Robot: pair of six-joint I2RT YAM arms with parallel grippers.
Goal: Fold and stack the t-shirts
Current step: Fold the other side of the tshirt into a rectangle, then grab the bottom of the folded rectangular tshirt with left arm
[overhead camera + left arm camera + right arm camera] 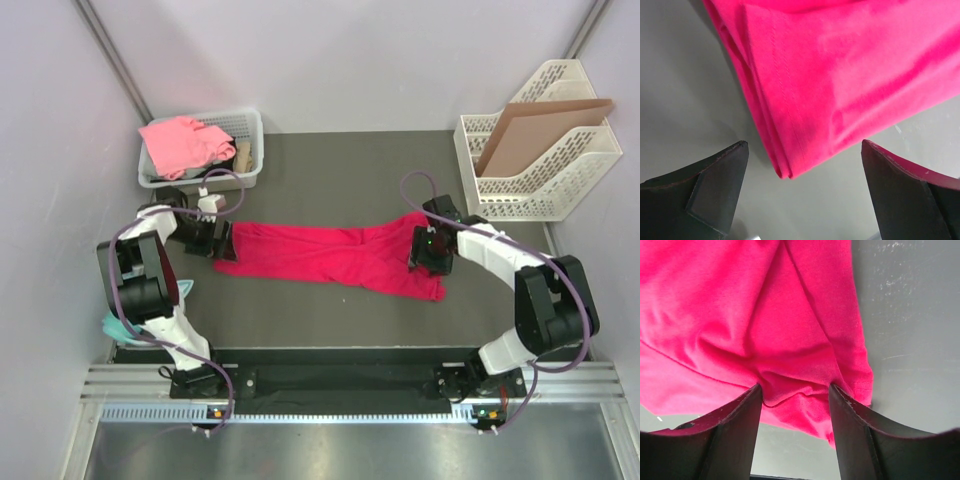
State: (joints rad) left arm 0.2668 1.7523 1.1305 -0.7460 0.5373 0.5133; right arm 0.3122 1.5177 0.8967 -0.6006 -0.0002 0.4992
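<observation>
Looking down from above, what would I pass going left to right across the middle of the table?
First the left gripper, open → crimson t-shirt → right gripper, part open at the shirt's right end → white file rack holding a cardboard sheet.

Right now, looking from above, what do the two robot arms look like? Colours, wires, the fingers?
The left arm and right arm are built alike, with chunky black joints joined by white links. A thin purple cable loops loosely along each. The fingers are dark, matte, wedge-shaped blocks with slightly scuffed edges.
</observation>
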